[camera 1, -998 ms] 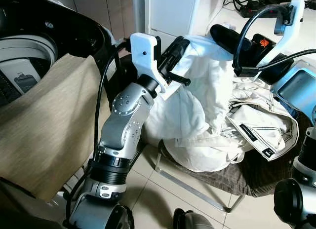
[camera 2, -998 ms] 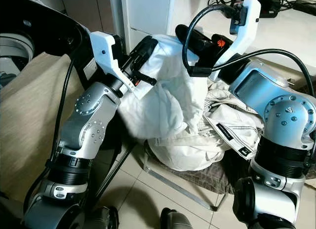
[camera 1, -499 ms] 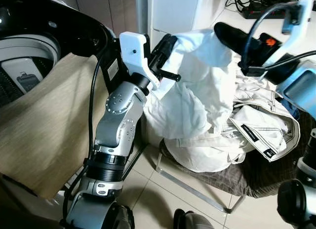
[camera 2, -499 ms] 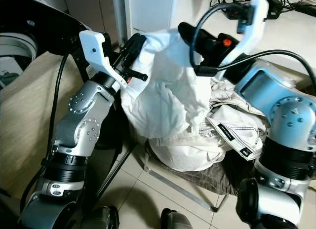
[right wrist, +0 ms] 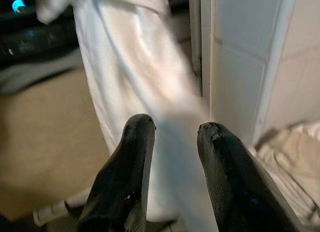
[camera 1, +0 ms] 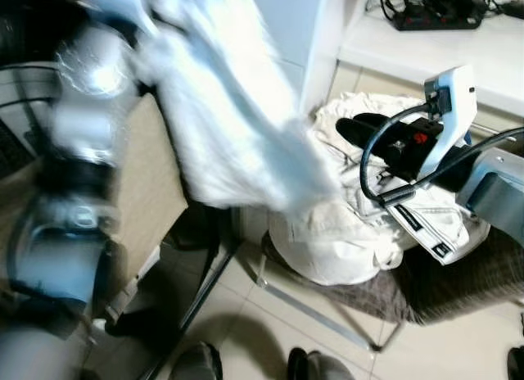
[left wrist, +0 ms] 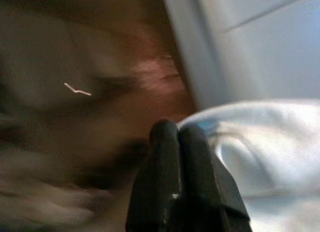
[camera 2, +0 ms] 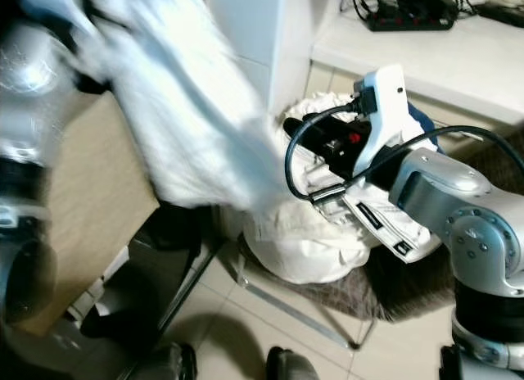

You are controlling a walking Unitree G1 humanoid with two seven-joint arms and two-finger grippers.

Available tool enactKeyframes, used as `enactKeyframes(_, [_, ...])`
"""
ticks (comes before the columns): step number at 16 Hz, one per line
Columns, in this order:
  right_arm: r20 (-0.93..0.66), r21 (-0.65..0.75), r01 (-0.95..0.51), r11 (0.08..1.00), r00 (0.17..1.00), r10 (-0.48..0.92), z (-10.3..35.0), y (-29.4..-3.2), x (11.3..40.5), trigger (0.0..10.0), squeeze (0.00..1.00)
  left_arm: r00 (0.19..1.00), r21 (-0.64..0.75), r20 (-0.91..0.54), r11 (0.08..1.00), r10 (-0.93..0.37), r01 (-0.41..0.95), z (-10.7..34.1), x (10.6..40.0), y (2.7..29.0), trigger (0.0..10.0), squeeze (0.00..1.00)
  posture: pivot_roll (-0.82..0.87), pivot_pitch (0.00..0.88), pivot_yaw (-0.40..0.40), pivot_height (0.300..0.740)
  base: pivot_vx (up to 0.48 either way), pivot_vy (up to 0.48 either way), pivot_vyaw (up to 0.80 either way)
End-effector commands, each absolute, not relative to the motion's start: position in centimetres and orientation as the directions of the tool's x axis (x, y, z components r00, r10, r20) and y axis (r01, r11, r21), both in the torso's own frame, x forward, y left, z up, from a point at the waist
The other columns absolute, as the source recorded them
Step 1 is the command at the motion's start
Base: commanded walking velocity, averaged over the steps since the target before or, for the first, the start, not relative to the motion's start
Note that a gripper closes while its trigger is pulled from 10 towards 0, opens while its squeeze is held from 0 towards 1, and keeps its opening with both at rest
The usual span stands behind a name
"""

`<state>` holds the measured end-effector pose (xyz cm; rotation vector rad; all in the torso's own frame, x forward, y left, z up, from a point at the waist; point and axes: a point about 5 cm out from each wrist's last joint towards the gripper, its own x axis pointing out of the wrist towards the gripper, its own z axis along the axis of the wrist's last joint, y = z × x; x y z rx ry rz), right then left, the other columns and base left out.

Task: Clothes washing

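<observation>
Two arms were in play. Biggest in shot was the white garment (camera 1: 237, 110), stretched in a long blurred sheet from high on the robot's left down toward the laundry heap (camera 1: 344, 232). That pile of pale clothes sat on a dark cloth over a metal-framed rack (camera 1: 327, 310), just beside the white cabinet (camera 1: 303, 28). A tan fabric (camera 1: 151, 192) hung at the left below the raised arm, with the dark washer (camera 1: 16, 110) behind it, though blur left little of the machine readable.

The left gripper (left wrist: 175, 137) was up high, its black fingers pressed together with the white cloth right against them; from the way the garment hung, it looked clamped on the fabric. The right gripper (right wrist: 172, 129) hovered low by the pile, fingers (right wrist: 135, 142) apart, nothing between them, the white sheet hanging just beyond.

By my read, the step in hand was lifting one garment clear of the heap to carry it to the washer. The tail end hung clear of the pile, and the arm was already high and swinging left toward the drum.
</observation>
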<state>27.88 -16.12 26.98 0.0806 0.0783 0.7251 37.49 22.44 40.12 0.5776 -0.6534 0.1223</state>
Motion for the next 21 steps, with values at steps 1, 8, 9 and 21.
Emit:
enactKeyframes(1, [-0.024, 0.082, -0.622, 0.779, 0.780, 0.625, 27.2, -16.7, 28.2, 10.0, 0.00, 0.492, 0.369, 0.870, 0.690, -0.021, -0.623, 48.7, 32.6, 24.6, 0.0, 0.00, -0.11, 0.071, -0.001, 0.740, 0.000, 0.000, 0.00])
enactKeyframes(8, [-0.020, 0.052, -0.624, 0.779, 0.780, 0.626, 26.4, -15.7, 28.0, 10.0, 0.00, 0.779, 0.646, 0.622, 0.511, 0.080, -0.568, 44.0, 36.7, 27.9, 0.0, 0.00, -0.11, 0.071, 0.007, 0.740, 0.000, 0.000, 0.00])
enactKeyframes(9, [-0.034, 0.046, -0.643, 0.765, 0.764, 0.644, 26.1, -15.3, 27.8, 10.0, 0.00, 0.895, 0.696, 0.419, 0.579, 0.153, -0.425, 40.3, 38.2, 29.0, 1.5, 0.00, -0.11, 0.073, 0.007, 0.740, 0.000, 0.000, 0.00])
enactKeyframes(21, [-0.142, 0.006, -0.686, 0.727, 0.719, 0.680, 23.8, -13.7, 27.2, 10.0, 0.00, 0.980, 0.359, -0.146, 0.930, 0.138, -0.078, 28.9, 38.6, 32.0, 10.0, 1.00, -0.10, 0.067, -0.002, 0.740, 0.000, 0.000, 0.00])
